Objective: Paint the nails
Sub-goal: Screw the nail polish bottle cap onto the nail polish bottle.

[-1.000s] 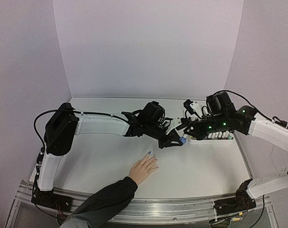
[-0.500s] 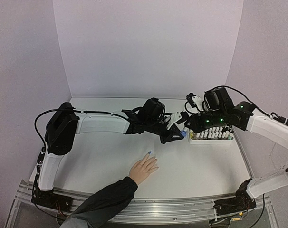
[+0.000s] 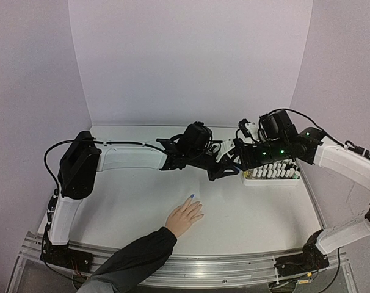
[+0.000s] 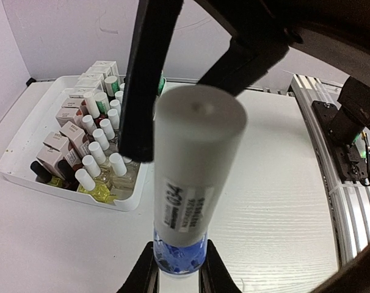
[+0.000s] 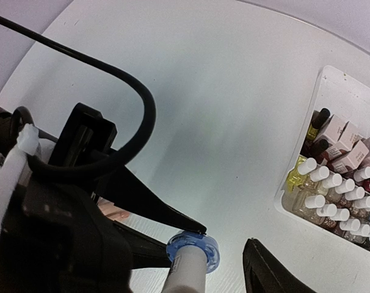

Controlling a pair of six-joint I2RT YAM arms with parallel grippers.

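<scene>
A light-skinned hand (image 3: 184, 218) in a dark sleeve lies flat on the table near the front. One of the nails (image 3: 191, 196) shows blue, and a bare pinkish fingertip (image 5: 115, 212) peeks out in the right wrist view. My left gripper (image 4: 179, 264) is shut on the blue glass of a polish bottle (image 4: 179, 253) with a tall white cap (image 4: 194, 159). My right gripper (image 5: 194, 274) is open, its black fingers (image 4: 142, 91) standing either side of that cap with a gap. The two grippers meet above mid-table (image 3: 229, 166).
A white tray (image 3: 270, 182) with several small polish bottles and boxes stands at the right, just beside the grippers; its rim (image 4: 69, 195) also shows in the left wrist view. An aluminium rail (image 3: 234, 268) runs along the table's near edge.
My right gripper has turned a little and its jaws have opened around the white cap. The left gripper and the bottle have drifted a little back. The hand has not moved.
</scene>
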